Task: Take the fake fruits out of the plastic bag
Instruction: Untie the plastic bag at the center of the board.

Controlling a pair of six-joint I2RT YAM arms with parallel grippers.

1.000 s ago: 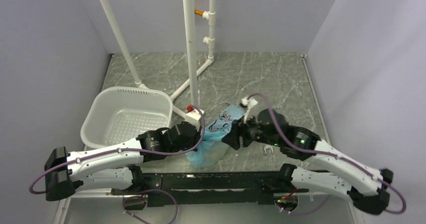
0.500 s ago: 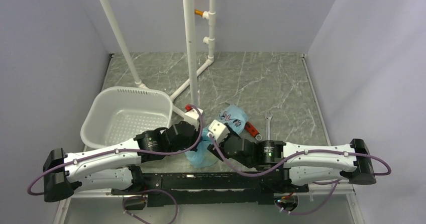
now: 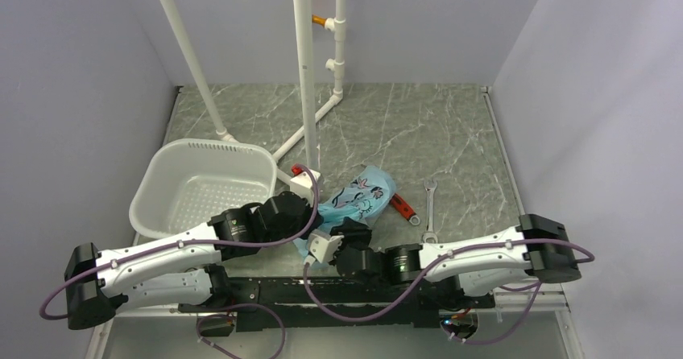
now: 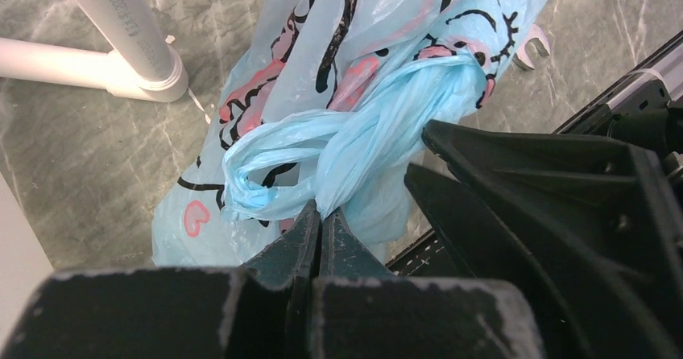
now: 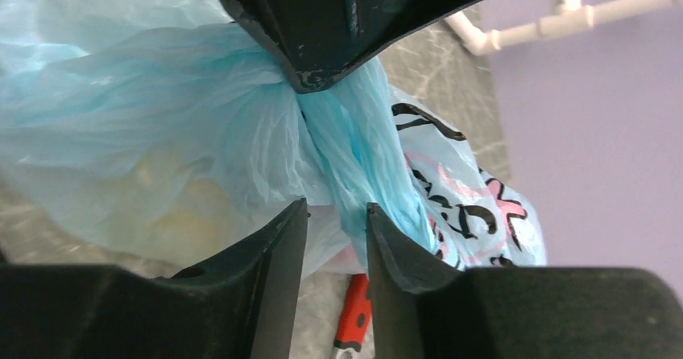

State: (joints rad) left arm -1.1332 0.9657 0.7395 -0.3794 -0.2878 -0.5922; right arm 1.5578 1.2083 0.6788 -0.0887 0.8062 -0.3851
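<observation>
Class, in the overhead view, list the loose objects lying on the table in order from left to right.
white basket → plastic bag → red-handled wrench → silver wrench

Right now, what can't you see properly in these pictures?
- Fake fruits: right wrist view, just a yellowish blur behind the plastic bag film; number unclear.
- Red-handled wrench: top view, one end covered by the bag.
- Right gripper: right wrist view, bag between its fingers, grip unclear.
</observation>
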